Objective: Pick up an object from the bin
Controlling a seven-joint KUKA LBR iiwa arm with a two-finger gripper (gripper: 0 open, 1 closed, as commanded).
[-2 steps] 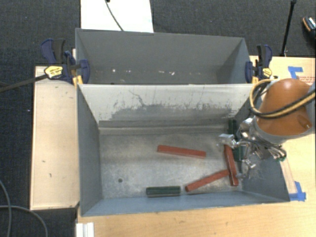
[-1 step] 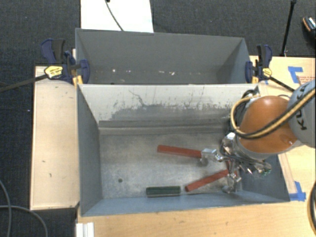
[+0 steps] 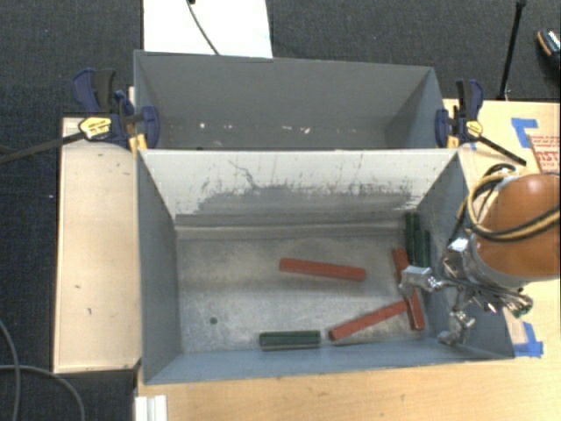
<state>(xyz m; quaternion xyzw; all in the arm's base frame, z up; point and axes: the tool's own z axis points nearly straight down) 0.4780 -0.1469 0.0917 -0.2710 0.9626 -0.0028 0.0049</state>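
Note:
My gripper (image 3: 438,298) hangs low at the bin's right wall, under the arm's orange cover. Right beside it on the left, a red bar (image 3: 410,298) lies lengthwise along the wall, and its metal parts overlap the bar's middle. Just behind that, a dark green bar (image 3: 414,239) leans along the same wall. A second red bar (image 3: 368,321) lies slanted on the floor, its right end close to the gripper.
A third red bar (image 3: 322,270) lies in the middle of the floor. Another dark green bar (image 3: 289,340) rests near the front wall. The arm's orange cover and cables hang over the bin's right rim.

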